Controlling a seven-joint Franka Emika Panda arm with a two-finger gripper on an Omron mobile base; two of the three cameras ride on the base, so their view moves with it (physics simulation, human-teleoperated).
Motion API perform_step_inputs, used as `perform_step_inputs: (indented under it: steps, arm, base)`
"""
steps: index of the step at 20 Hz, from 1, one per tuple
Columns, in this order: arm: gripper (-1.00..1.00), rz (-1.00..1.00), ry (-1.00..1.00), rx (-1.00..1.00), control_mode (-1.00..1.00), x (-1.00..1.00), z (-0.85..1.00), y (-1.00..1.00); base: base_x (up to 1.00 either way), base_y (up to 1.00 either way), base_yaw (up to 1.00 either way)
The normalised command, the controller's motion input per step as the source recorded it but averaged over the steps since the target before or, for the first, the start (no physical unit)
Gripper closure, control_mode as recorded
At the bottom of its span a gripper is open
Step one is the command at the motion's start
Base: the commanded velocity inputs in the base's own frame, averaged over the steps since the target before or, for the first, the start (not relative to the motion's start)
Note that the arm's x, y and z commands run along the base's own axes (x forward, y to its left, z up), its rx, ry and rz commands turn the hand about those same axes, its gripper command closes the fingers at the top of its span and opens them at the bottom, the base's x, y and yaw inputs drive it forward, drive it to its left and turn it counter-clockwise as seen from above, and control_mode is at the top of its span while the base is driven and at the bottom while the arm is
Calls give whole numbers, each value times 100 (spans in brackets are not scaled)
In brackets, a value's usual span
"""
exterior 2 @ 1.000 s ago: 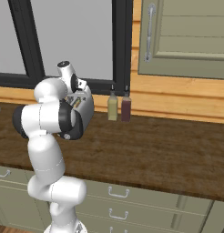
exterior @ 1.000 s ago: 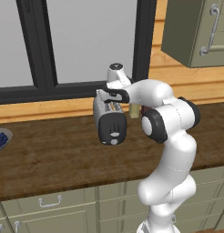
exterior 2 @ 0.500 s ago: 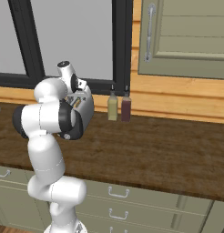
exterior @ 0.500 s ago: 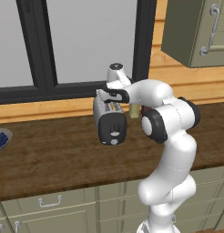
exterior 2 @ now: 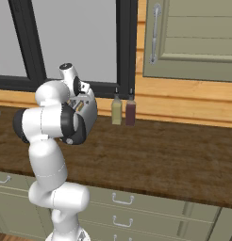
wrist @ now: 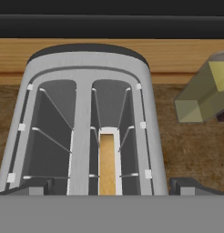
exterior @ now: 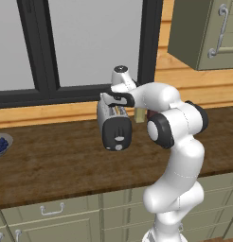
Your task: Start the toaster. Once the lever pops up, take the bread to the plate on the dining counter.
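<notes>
On brown wood-grain counter [exterior: 52,165] below window, small silver two-slot toaster with black end panel [exterior: 114,126] is seen. Thin light-tan bread slice [wrist: 108,161] is seated upright in right-hand slot, long axis running along slot. Two-finger gripper [wrist: 113,185] is held directly above, tips spread wide, left one over left slot, right one just outside right toaster wall, nothing gripped. Bread judged straight ahead, between tips. Olive bottle [wrist: 201,93] stands just beside toaster.
</notes>
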Motion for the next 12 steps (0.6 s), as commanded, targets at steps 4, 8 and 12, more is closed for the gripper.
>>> perform_step_inputs:
  steps: [4, 8, 12]
  arm:
    - [-100, 0, 0, 0, -100, 0, 0, 0]
    - [-100, 0, 0, 0, -100, 0, 0, 0]
    - [-100, 0, 0, 0, -100, 0, 0, 0]
  base:
    - [0, 0, 0]
    - [0, 0, 0]
    - [0, 0, 0]
